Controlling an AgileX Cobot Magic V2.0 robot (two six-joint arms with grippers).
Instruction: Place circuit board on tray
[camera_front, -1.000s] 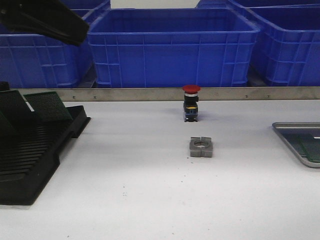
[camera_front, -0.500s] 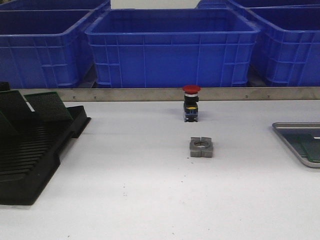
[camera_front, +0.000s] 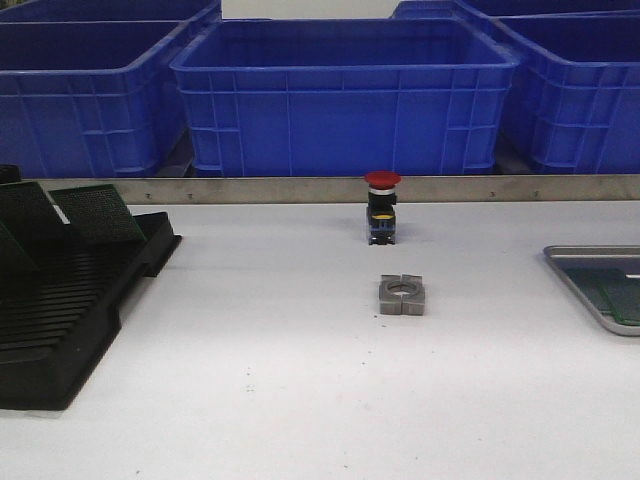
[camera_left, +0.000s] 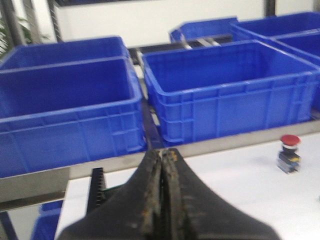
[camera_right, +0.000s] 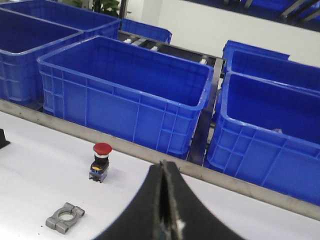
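Currently, by label:
Left end effector (camera_left: 165, 200): fingers pressed together, nothing between them; absent from the front view.
Right end effector (camera_right: 165, 200): fingers closed, gripping nothing.
Shallow silver-grey metal tray with raised rim (camera_front: 572, 277): at the white surface (camera_front: 300, 380)'s right edge, away from both end effectors.
Green circuit board (camera_front: 618, 295): lying flat in the tray.
Red-capped push-button switch (camera_right: 100, 161): ahead of the right end effector, beside a grey metal split clamp block (camera_right: 64, 218).
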